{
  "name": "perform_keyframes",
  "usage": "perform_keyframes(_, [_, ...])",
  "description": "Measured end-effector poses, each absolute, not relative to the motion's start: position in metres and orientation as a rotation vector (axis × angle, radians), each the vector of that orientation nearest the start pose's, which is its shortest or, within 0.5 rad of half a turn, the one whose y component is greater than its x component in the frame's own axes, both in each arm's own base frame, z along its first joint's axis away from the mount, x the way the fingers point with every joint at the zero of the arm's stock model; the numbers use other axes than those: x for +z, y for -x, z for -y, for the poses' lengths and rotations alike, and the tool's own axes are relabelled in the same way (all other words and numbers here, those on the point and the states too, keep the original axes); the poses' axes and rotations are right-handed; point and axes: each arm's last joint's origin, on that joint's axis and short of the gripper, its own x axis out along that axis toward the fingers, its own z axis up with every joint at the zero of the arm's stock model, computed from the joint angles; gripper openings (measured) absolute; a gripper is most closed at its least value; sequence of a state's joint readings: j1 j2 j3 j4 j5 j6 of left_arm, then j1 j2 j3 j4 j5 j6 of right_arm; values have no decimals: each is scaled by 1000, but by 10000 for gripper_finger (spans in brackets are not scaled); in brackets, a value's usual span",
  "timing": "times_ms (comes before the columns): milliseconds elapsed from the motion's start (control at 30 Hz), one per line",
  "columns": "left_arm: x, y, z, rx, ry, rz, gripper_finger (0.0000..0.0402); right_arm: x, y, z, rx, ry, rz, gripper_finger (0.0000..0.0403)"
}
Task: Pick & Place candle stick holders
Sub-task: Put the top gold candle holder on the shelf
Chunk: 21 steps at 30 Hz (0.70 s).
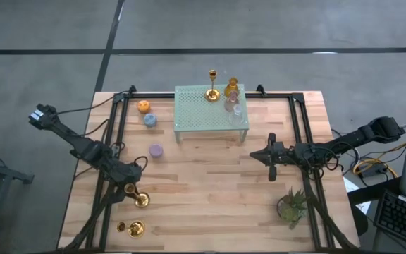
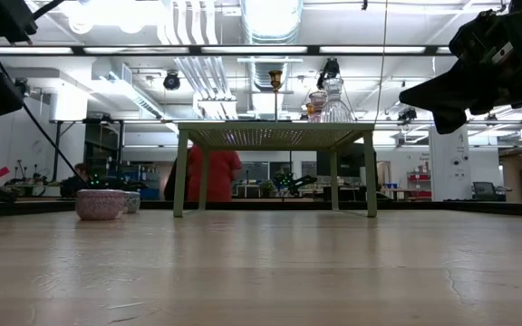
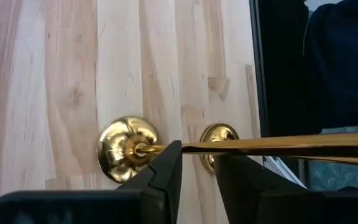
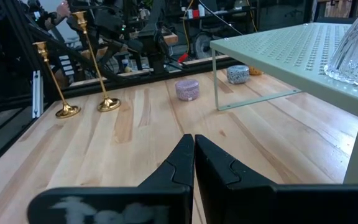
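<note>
L gripper (image 1: pixel 134 192) near front-left corner, fingers part open around stem of gold holder (image 1: pixel 141 200) standing on table (image 1: pixel 210 183), 2nd gold holder (image 1: pixel 136 227) just in front, purple cup (image 1: pixel 156 149) mid-left, R gripper (image 1: pixel 271 168) pressed together, empty, beside mesh rack (image 1: pixel 210 109) w/ more holders.

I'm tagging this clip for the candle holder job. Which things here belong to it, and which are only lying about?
Belong to the job:
- gold holder with its stem between the left gripper's open fingers
- second gold holder near the table's front edge
- gold holder on the rack
- orange cup, blue cup, purple cup
- amber and clear cups on the rack

Lying about:
- potted plant
- mesh rack
</note>
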State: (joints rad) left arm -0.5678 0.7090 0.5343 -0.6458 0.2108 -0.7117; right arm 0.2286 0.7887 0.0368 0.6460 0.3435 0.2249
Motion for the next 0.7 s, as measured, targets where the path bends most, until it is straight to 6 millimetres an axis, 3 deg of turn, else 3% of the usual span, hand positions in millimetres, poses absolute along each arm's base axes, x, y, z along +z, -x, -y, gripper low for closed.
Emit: perform_keyframes(700, [225, -118, 77, -314, 432, -922, 78, 157, -147, -24, -125, -190, -87, 9])
